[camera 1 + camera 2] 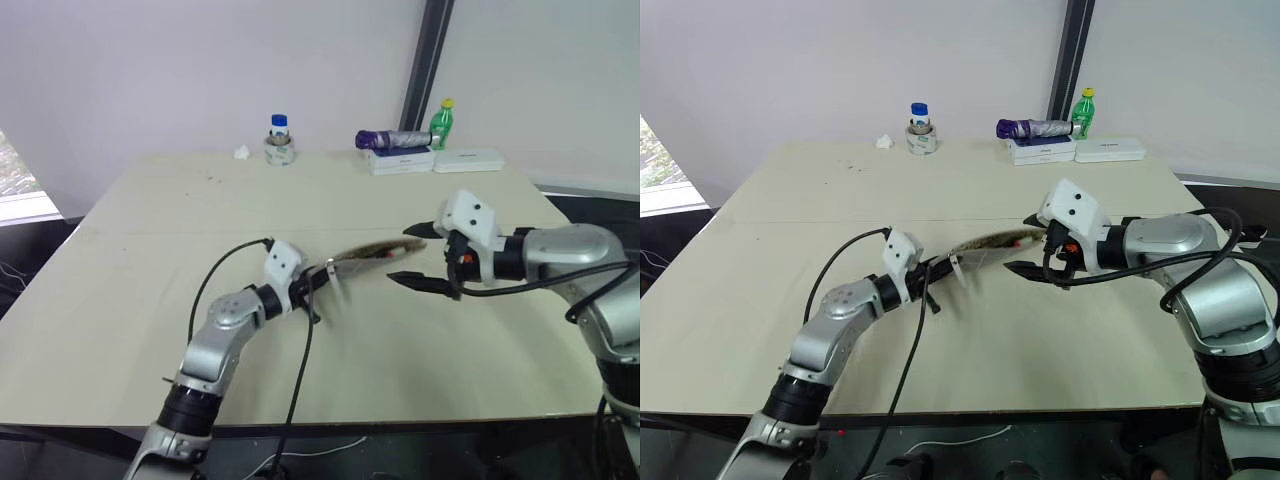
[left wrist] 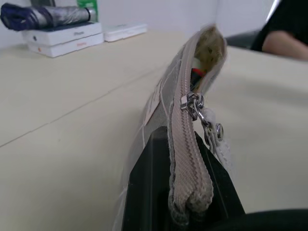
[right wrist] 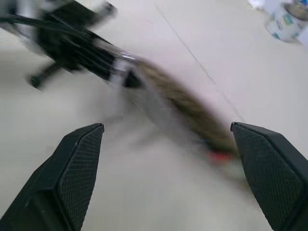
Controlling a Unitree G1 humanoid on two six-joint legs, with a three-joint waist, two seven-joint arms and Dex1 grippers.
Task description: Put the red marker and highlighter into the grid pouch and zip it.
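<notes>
Behind grid pouch [image 1: 362,253]: jar [image 1: 280,142], perhaps boxes [image 1: 400,160].

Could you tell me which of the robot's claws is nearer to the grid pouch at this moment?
The left. The left claw is shut on one end of the grid pouch, holding it above the table. The right claw hangs open just off the pouch's far end, not touching it.
</notes>
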